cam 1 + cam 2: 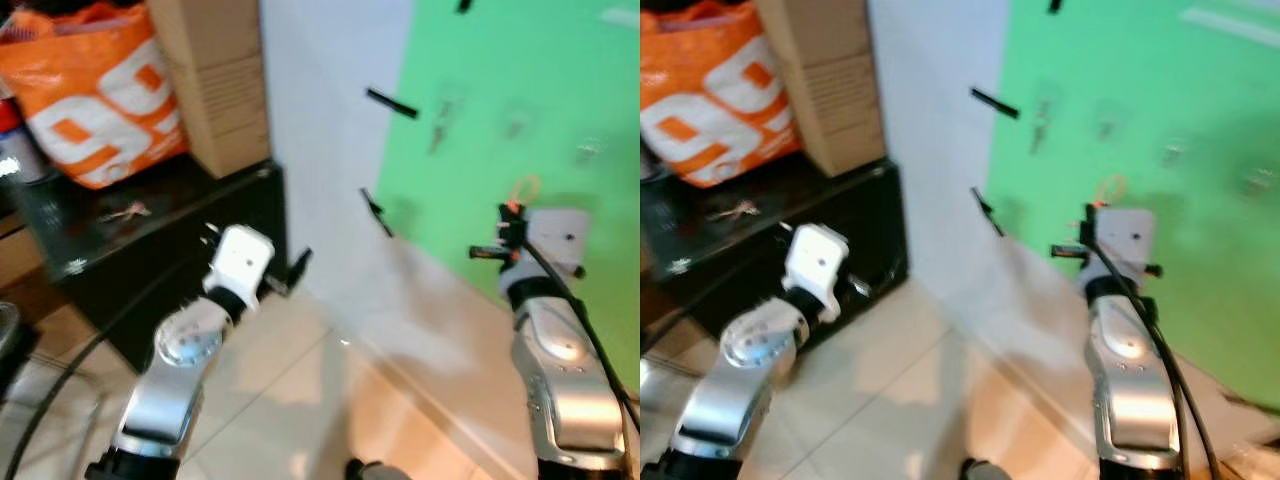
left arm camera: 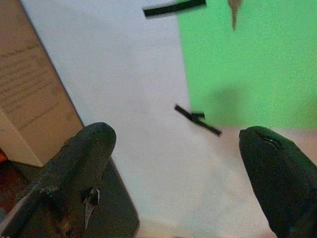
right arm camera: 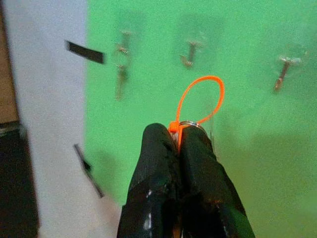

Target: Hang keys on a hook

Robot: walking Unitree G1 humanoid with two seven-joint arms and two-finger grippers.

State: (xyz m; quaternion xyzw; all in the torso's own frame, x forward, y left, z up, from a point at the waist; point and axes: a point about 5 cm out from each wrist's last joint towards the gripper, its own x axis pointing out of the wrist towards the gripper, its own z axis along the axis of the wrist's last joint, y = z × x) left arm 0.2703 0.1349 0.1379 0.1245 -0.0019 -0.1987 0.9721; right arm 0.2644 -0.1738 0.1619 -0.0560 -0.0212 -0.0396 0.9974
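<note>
Pinched tight in my right gripper point(image 3: 181, 141), the keys' orange loop point(image 3: 200, 101) stood up before the green wall point(image 3: 247, 163), short of its hooks point(image 3: 190, 52); carrying still under way, I judged, next threading the loop over one, left gripper point(image 2: 173, 163) idle, wide open.

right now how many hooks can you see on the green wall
3 in the right wrist view: a left hook with something hanging from it, a middle hook, and a right hook. The picture is blurred, so more may lie outside it.
</note>
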